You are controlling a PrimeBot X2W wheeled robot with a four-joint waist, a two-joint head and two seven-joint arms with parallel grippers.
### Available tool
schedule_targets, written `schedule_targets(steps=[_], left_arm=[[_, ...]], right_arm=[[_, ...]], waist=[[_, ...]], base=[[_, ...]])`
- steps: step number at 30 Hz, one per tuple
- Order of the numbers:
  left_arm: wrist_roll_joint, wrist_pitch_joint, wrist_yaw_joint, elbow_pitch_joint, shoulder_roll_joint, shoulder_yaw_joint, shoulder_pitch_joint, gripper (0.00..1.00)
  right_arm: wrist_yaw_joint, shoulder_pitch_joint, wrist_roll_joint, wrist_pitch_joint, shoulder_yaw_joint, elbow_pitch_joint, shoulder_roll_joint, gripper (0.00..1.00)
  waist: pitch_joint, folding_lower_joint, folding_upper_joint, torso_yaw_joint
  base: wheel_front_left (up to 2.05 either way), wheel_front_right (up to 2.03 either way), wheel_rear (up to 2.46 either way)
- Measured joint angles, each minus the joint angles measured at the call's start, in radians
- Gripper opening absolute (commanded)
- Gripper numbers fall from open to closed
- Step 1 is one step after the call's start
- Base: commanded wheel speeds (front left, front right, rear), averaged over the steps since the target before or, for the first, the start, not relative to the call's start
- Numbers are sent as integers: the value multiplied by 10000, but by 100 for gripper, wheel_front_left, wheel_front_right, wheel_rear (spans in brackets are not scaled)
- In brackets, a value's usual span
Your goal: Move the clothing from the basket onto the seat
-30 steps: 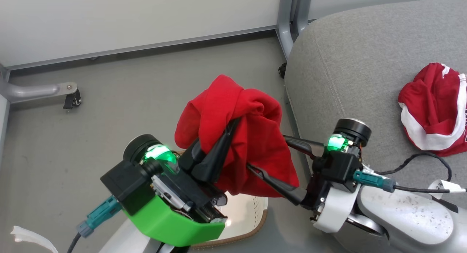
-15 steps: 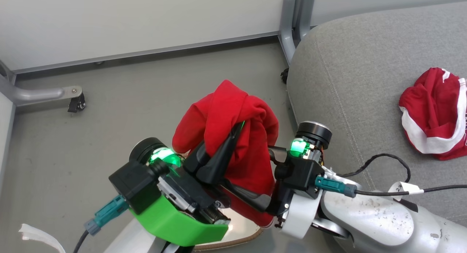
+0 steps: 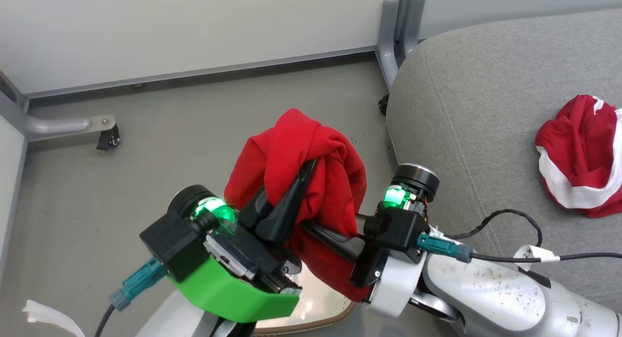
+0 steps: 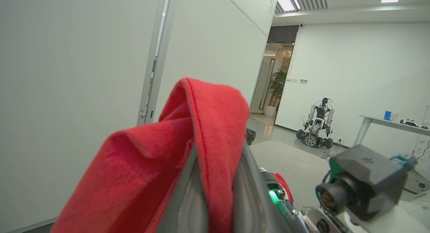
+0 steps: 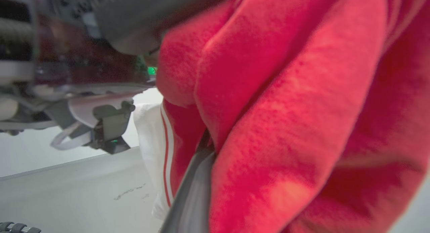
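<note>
1. Red fabric is pinched in the left gripper. Its two dark fingers lie pressed together, pointing up and to the right in the head view, with a fold of the red garment caught between them.
2. Left wrist view: the same cloth drapes over and down between the fingers, a stitched seam running along the fold.
3. The right gripper comes in from the right, its fingers closed together and their tips buried in the lower part of the red garment. It looks clamped on the cloth; the tips themselves are hidden.
4. Right wrist view: blurred red fabric crowds the lens. One grey finger shows beneath it. A white band with thin red stripes hangs at the garment's edge.
5. The garment is bunched and held aloft between the two grippers, clear of the floor.
6. Directly below them, the basket shows part of its brown rim and pale inside, mostly covered by the left wrist.
7. The seat lies to the right, grey, with a stitched seam. The right forearm reaches across its near corner.
8. A second garment, red with a white band, lies crumpled on the seat near the right edge, well apart from the grippers.
9. Beyond: a pale wall panel, and a grey metal leg with a black caster at the left.
10. Far off in the left wrist view, another wheeled robot stands by a white wall.
</note>
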Motion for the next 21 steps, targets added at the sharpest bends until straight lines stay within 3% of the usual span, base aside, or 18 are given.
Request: schedule_targets(steps=[4,6,7,15,21], left_arm=[[-31,-2,-2,79,-50,69,83,0],[-86,-15,-2,180,-92,146,131,84],[-88,-15,0,209,-134,211,151,100],[-117,-17,-2,571,-186,518,461,100],[525,-17,-2,1045,-130,1279,953,100]], right_arm=[[0,131,-92,0,-318,-125,42,0],[0,250,-232,0,-579,-236,75,0],[0,354,-366,0,-782,-322,105,0],[0,1529,-1478,0,-2869,-573,403,0],[0,2452,-2514,0,-4263,-861,533,0]], waist=[[-38,0,0,-24],[-63,0,0,-41],[-75,0,0,-53],[-237,0,0,-213],[-374,0,0,-291]], base=[[0,0,0],[0,0,0],[0,0,0],[0,0,0],[0,0,0]])
